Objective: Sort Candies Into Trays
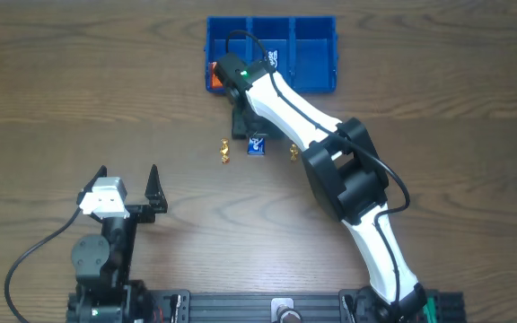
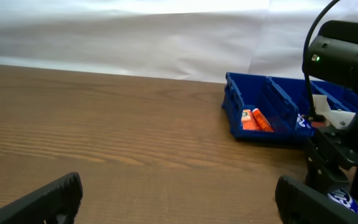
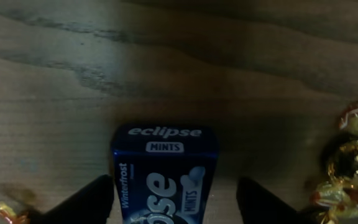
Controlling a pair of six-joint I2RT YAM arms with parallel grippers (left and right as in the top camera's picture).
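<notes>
Wide open table (image 1: 52,90) lies on the left, so the left gripper (image 1: 128,170), with its fingers spread, has lots of room all around. The right arm (image 1: 348,170) lies across the middle and stands in the way of the blue tray (image 1: 272,20). The mint box (image 1: 258,144) sits between the spread fingers of the right gripper (image 3: 176,208). One gold candy (image 1: 225,149) lies near one side and another gold candy (image 1: 294,151) near the other, so room there is tight.

Left arm (image 1: 113,240): folded low by its base, wrist level.
Left pincer (image 1: 128,173): fingers spread wide, holding nothing.
Right arm (image 1: 348,179): stretched forward, slanting across the middle toward the left.
Right pincer (image 3: 176,204): pointing straight down, fingers apart.
</notes>
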